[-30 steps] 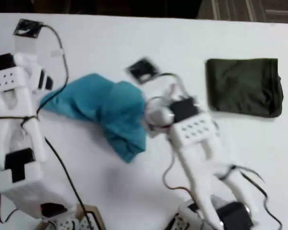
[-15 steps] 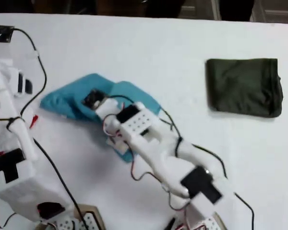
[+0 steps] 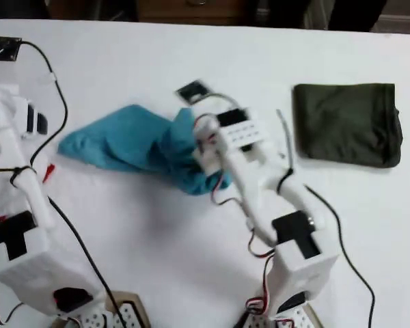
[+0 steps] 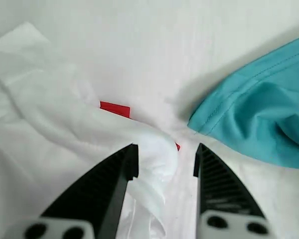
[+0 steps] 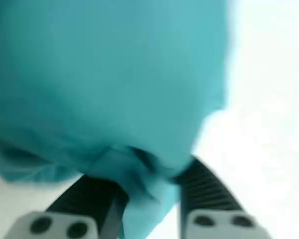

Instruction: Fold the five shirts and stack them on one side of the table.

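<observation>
A crumpled teal shirt (image 3: 123, 143) lies left of the table's middle. My right gripper (image 3: 193, 154) is at the shirt's right end, shut on a bunch of the teal shirt (image 5: 114, 99); the cloth fills the gap in my right gripper (image 5: 149, 191). A folded dark green shirt (image 3: 347, 123) lies flat at the right. My left gripper (image 4: 163, 159) stands open at the table's left over a white shirt (image 4: 50, 124), with a raised fold of it and a red tag (image 4: 114, 108) between the fingers. The teal shirt's hem (image 4: 249, 114) lies close by.
The left arm's body (image 3: 17, 205) takes up the left edge, and a black cable (image 3: 68, 225) trails from it across the front. The right arm's base (image 3: 297, 266) stands at the front centre. The white table (image 3: 157, 48) is bare behind the shirts.
The right arm swung left over the teal shirt, then back to the right, dragging the shirt's near end up and rightward. The left arm shifted slightly toward the left edge.
</observation>
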{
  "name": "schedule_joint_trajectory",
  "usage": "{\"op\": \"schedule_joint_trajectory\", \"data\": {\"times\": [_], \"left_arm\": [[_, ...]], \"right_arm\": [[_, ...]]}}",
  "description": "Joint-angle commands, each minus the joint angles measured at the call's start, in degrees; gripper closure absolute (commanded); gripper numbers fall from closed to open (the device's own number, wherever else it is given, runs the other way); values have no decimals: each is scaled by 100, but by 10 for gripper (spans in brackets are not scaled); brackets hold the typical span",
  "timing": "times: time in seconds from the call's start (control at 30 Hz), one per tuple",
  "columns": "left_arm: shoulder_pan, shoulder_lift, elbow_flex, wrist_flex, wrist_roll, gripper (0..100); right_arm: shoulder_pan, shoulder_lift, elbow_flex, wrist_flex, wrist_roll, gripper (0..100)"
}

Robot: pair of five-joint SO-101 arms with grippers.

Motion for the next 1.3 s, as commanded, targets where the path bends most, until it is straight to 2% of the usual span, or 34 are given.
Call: {"op": "schedule_joint_trajectory", "data": {"times": [0.0,0.27,0.43,0.5,0.67,0.77,1.1,1.27], "left_arm": [[202,-44,-224,-35,-26,799],[870,-44,22,158,-26,798],[1354,-53,760,-70,-35,800],[1477,-53,1007,-220,-26,800],[1829,-53,1481,-255,-26,800],[2127,-97,1745,-246,-35,800],[3209,-79,2070,-290,-26,798],[3481,-44,2202,-747,-26,797]], "right_arm": [[602,-22,-527,321,0,981],[1798,-22,-1635,1077,9,981],[2149,-22,-2242,1121,475,974],[2281,-22,-2558,1147,492,931],[2413,-22,-3103,1297,484,724],[2484,-22,-3543,1631,484,659],[2545,-57,-4607,3055,519,665],[2668,-769,-4237,3108,527,706]]}}
